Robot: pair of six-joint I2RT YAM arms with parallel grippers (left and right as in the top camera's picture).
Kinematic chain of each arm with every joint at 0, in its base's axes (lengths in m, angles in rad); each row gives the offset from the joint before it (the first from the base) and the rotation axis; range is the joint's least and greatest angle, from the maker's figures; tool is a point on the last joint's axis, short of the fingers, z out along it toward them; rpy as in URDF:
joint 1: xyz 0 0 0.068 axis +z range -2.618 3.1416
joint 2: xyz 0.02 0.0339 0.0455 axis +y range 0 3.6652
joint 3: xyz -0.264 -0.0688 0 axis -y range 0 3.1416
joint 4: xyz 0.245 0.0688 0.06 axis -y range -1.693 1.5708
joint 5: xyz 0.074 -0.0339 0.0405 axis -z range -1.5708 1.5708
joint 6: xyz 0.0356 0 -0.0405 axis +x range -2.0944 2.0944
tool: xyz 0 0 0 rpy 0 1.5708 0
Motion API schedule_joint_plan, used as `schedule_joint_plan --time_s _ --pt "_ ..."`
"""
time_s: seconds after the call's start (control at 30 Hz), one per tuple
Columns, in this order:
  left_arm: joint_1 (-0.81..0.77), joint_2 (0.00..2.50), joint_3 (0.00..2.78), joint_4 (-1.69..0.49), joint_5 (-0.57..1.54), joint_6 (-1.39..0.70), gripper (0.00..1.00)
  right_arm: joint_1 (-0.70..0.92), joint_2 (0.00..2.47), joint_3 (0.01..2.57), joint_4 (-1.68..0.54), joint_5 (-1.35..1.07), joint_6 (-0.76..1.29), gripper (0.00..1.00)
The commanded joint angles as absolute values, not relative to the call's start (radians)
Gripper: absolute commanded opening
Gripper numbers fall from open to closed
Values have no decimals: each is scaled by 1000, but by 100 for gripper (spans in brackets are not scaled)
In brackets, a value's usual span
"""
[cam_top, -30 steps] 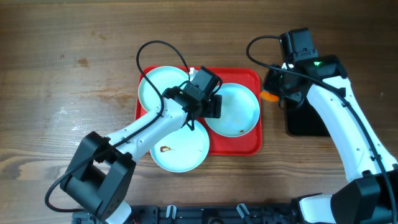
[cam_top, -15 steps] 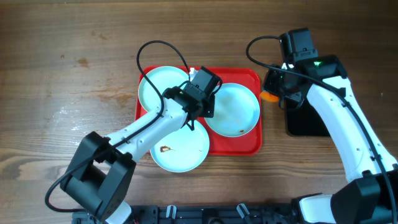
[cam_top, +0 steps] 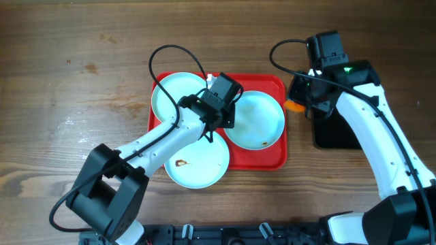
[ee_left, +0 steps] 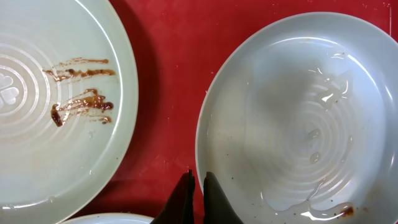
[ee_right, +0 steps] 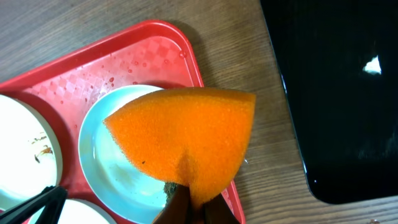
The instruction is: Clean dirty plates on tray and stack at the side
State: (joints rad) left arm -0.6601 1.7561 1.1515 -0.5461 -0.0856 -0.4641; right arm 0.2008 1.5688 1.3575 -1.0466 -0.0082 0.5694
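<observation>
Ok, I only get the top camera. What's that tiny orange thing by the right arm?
Observer: An orange sponge, pinched at its lower corner by the right gripper.
Operator: And is the top-left plate dirty? I can't see all of it.
Observer: Yes. The left wrist camera shows brown streaks across it.
Operator: What is the left gripper doing?
Observer: It is shut on nothing, just above the rim of the right plate.
</observation>
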Motion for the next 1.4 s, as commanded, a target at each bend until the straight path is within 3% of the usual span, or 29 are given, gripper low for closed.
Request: schedule_joint_plan --time_s 0.0,0.07,0.1,0.4,0.43,0.47,0.5,1.0,1.03,1.07,1.13,1.3,1.33,1.37 --pt "-661 1769 1150 -548 -99 -487 49 198 1560 1370 -1060 -25 550 4" --pt "-661 1769 1150 -567 -78 -487 71 198 1560 1370 -1060 -25 550 4" --pt "-661 1769 1150 -579 -76 -487 100 198 1560 1370 -1060 -25 550 4" --pt "-661 1769 1150 -596 -76 -487 100 198 1560 1370 -1063 -29 550 4" --pt "-661 1769 1150 -596 -76 -487 88 198 1560 1370 -1063 -29 550 4" --pt "-661 1769 1150 -595 -76 -487 43 198 1560 1370 -1063 -29 550 4" --pt "-661 1769 1150 -597 -76 -487 4 198 1560 1370 -1063 -29 550 4" --pt "-664 1769 1150 -532 -20 -563 4 198 1560 1370 -1065 -28 548 4" --pt "-664 1769 1150 -533 -20 -562 21 198 1560 1370 -1065 -28 548 4" --pt "-664 1769 1150 -535 -20 -562 57 198 1560 1370 -1065 -29 548 4" --pt "-664 1769 1150 -533 -20 -562 100 198 1560 1370 -1066 -29 547 4" --pt "-664 1769 1150 -535 -20 -562 100 198 1560 1370 -1067 -28 542 4" --pt "-664 1769 1150 -535 -19 -562 95 198 1560 1370 -1067 -29 542 4" --pt "-664 1769 1150 -535 -19 -562 37 198 1560 1370 -1067 -28 541 4"
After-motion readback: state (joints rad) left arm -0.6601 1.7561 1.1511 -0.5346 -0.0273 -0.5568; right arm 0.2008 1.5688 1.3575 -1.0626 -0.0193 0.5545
